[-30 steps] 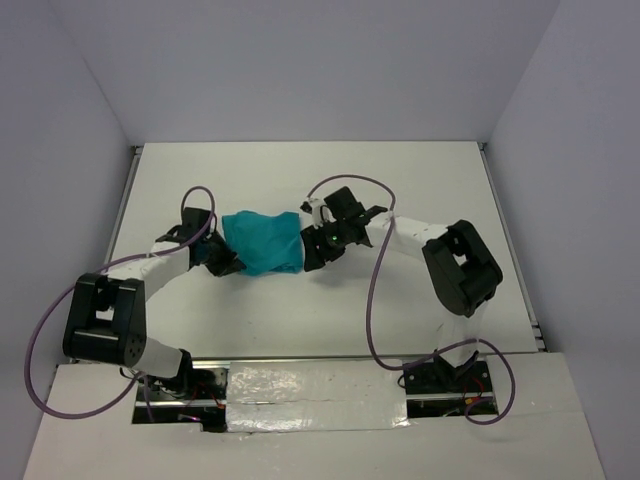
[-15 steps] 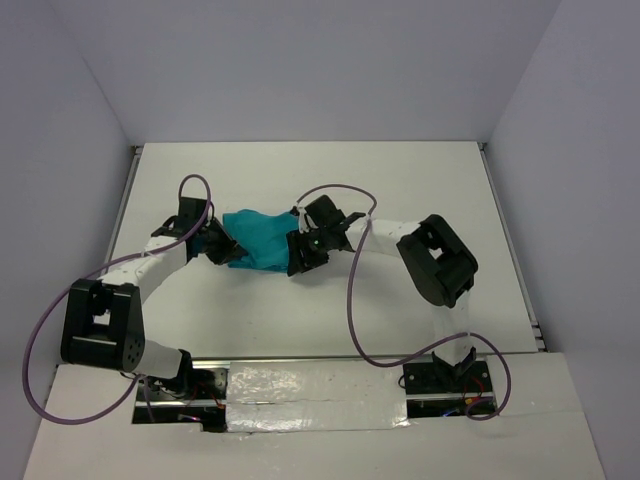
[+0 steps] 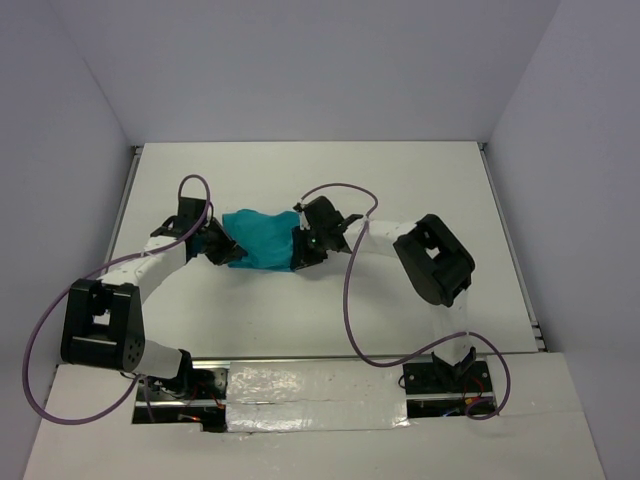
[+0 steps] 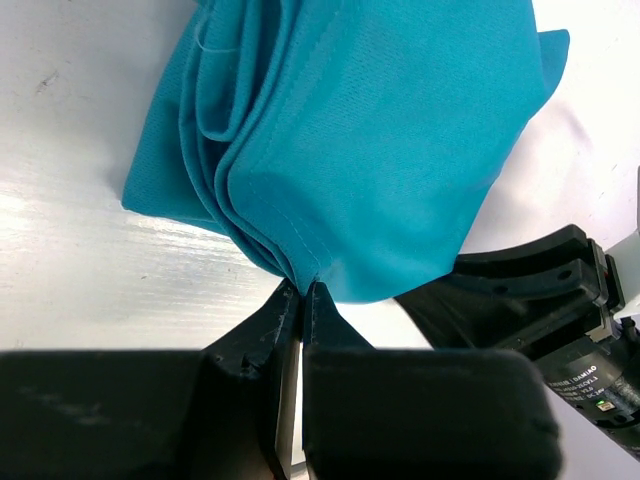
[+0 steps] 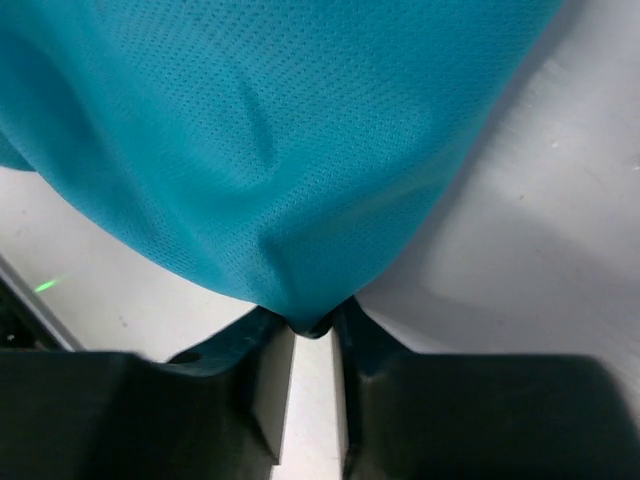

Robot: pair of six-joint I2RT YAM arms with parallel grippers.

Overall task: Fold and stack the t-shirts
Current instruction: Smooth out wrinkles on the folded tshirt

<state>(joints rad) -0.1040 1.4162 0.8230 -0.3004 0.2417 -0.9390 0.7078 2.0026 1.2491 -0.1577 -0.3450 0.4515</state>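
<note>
Tabletop (image 3: 430, 180), white and walled on three sides, with both arms reaching inward from the near edge to meet left of centre. Between them hangs the teal t-shirt (image 3: 262, 238), gathered into a short, thick bundle. It spans the gap from one tool to the other, low over the surface; whether it rests on the surface cannot be told.

A second ago the right arm stretched further out to the right. It has since swung in toward its partner, and the cloth between the tools has shortened slightly and plumped up. The left arm has edged a little toward the far side.

The left gripper (image 3: 225, 250) is clamped nearly closed on a corner where several stacked layers of hem meet, as its wrist camera shows. The right gripper (image 3: 304, 249) pinches a tuck of fabric at the opposite end, its jaws narrow around it.

Judging by those layers, the folding looks well advanced, and the inward move suggests the bundle is being shifted or settled rather than opened. Only this one shirt is in view.
</note>
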